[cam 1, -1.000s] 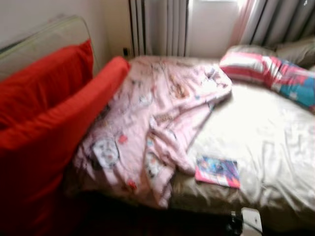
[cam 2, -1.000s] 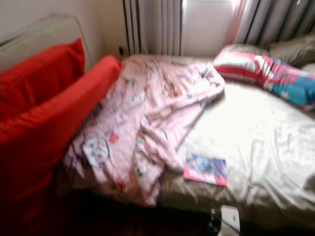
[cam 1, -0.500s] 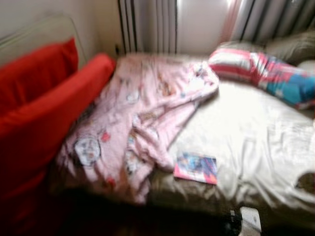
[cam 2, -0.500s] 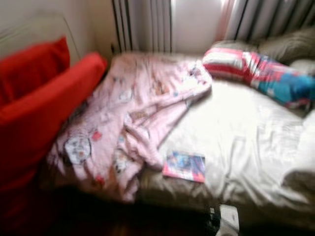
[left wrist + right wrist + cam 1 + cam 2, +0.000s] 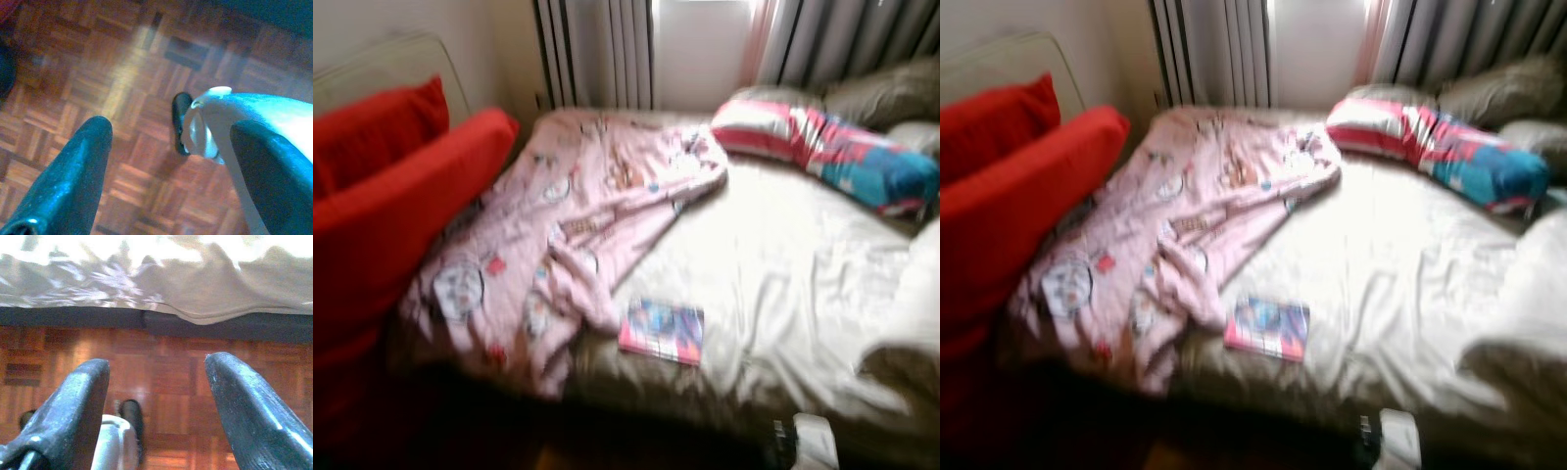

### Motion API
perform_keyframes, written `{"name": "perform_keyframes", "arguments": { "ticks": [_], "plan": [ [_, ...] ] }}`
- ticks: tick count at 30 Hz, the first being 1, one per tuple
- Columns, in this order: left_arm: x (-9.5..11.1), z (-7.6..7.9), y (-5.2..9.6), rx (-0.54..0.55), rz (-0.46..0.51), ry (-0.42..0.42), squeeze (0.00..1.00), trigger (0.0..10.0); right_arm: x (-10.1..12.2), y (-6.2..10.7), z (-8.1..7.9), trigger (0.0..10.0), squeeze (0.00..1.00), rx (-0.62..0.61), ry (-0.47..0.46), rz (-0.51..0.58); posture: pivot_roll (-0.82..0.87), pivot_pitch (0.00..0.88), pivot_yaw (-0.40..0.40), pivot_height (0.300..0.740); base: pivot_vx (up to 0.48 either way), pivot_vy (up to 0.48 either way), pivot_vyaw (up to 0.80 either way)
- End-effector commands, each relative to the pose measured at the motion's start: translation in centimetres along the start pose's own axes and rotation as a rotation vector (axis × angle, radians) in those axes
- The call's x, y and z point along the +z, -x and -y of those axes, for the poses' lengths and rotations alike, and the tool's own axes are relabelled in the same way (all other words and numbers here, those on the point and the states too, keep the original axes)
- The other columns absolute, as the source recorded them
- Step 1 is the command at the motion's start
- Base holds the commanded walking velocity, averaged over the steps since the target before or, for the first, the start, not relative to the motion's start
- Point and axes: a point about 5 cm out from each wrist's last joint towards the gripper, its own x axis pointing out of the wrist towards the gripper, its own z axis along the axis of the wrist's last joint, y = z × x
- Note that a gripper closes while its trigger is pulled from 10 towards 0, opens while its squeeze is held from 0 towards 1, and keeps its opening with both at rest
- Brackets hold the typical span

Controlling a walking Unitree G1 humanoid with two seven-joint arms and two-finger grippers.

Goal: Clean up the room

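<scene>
A pink blanket [image 5: 1185,225] lies crumpled on the bed [image 5: 1400,264], a book [image 5: 1268,328] just beside its edge, a striped pillow [image 5: 1430,147] beyond, red cushions [image 5: 1018,206] left

Blurred head views, window [image 5: 700,49] glare on sheet [image 5: 773,264]

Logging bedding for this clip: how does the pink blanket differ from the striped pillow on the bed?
The pink blanket is pale pink with small prints; the striped pillow has bold red, white and blue bands. The blanket lies crumpled along the bed's left side, spilling over the near edge; the pillow sits plump at the far right by the curtains. The blanket covers far more of the bed. Both rest on the beige sheet.
</scene>
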Motion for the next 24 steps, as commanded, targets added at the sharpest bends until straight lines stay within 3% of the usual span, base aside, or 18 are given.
{"name": "perform_keyframes", "arguments": {
  "ticks": [1,24],
  "plan": [
    [-0.38,-0.61,0.16,0.012,-0.02,-0.02,0.0,10.0,0.26,-0.12,-0.5,10.0,0.0,0.009,-0.019,0.013,-0.06,0.0,0.021,0.74,0.0,-0.285,0.0],
    [-0.12,-0.55,0.09,0.008,-0.01,-0.012,0.0,10.0,0.65,-0.17,-0.42,10.0,0.0,0.005,-0.02,0.024,-0.06,0.0,0.016,0.74,0.0,-0.282,0.0]
  ]
}}
